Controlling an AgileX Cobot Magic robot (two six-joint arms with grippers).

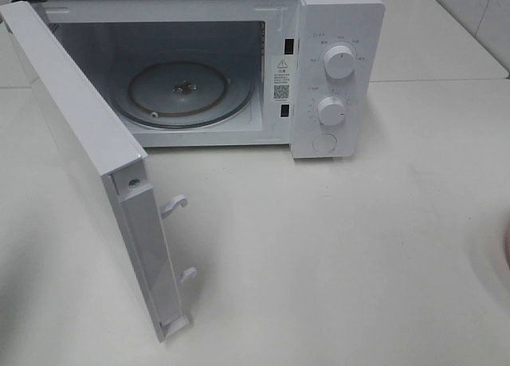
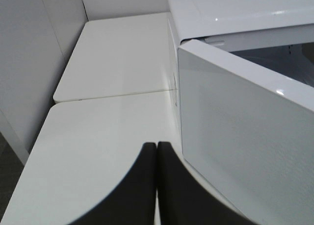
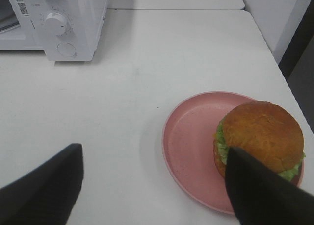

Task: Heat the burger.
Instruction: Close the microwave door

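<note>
The burger (image 3: 260, 134), with a glossy brown bun and green lettuce, sits on the right side of a pink plate (image 3: 189, 146) on the white table. My right gripper (image 3: 153, 149) hangs open to the left of the plate with nothing between its fingers. One finger (image 3: 265, 195) overlaps the burger's side in the right wrist view. The microwave (image 1: 339, 71) stands at the back with its door (image 1: 88, 159) swung wide open and its glass turntable (image 1: 182, 91) bare. My left gripper (image 2: 156, 186) is shut on nothing, beside the outer face of the door (image 2: 245, 137).
A sliver of the pink plate (image 1: 507, 246) shows at the right edge of the high view. Two latch hooks (image 1: 174, 206) stick out from the open door's edge. The table edge (image 3: 274, 63) runs close to the right of the plate, with a wall beyond.
</note>
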